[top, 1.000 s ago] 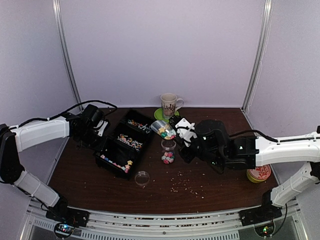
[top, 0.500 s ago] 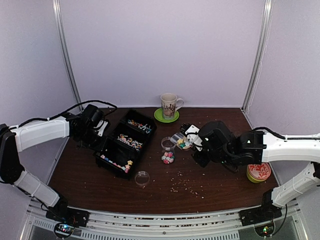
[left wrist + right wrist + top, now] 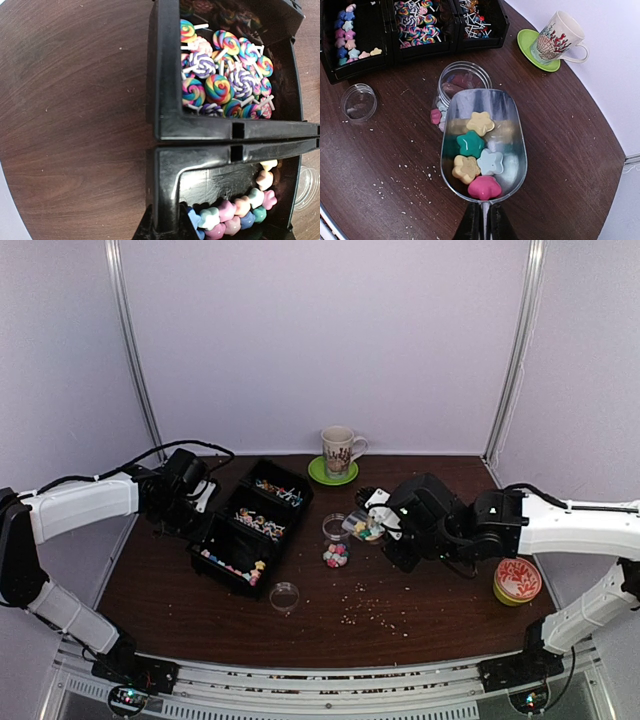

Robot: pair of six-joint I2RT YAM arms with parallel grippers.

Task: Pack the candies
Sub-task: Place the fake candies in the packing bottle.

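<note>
Right gripper is closed narrow on the handle of the scoop; the loaded star candies lie directly ahead of its fingers. The open jar stands just beyond the scoop's lip, in line with its long axis, so a forward tip should suffice.

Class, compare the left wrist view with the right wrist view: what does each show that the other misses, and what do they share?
Left wrist only: the notched walls where two black bins meet. Right wrist only: the scoop holding five star candies, the jar and the mug. Shared: the black bins, their lollipops and star sweets.
</note>
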